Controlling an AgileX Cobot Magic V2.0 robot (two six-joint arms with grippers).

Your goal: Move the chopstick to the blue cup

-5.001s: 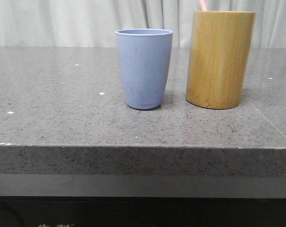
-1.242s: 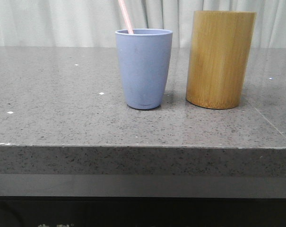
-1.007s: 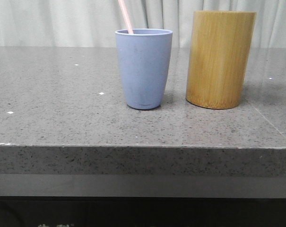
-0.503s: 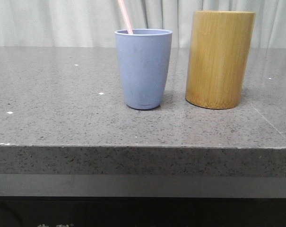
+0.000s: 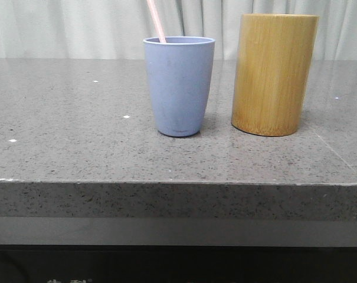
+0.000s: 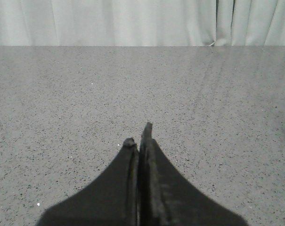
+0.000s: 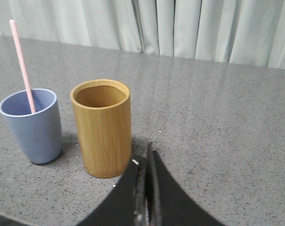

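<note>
The pale pink chopstick (image 5: pixel 156 20) stands tilted inside the blue cup (image 5: pixel 179 88), leaning on the cup's left rim with its upper end above the frame. In the right wrist view the chopstick (image 7: pixel 22 66) rises out of the blue cup (image 7: pixel 31 127), well away from my right gripper (image 7: pixel 147 153), which is shut with nothing in it. My left gripper (image 6: pixel 138 139) is shut and empty over bare tabletop.
A taller yellow-brown bamboo cylinder (image 5: pixel 274 73) stands just right of the blue cup; in the right wrist view the bamboo cylinder (image 7: pixel 102 129) looks empty. The grey stone table (image 5: pixel 78 147) has its front edge near the camera. Pale curtains hang behind.
Five seconds ago the chopstick stood in the bamboo cylinder; it has since moved into the blue cup. Over the last second nothing has visibly moved.
</note>
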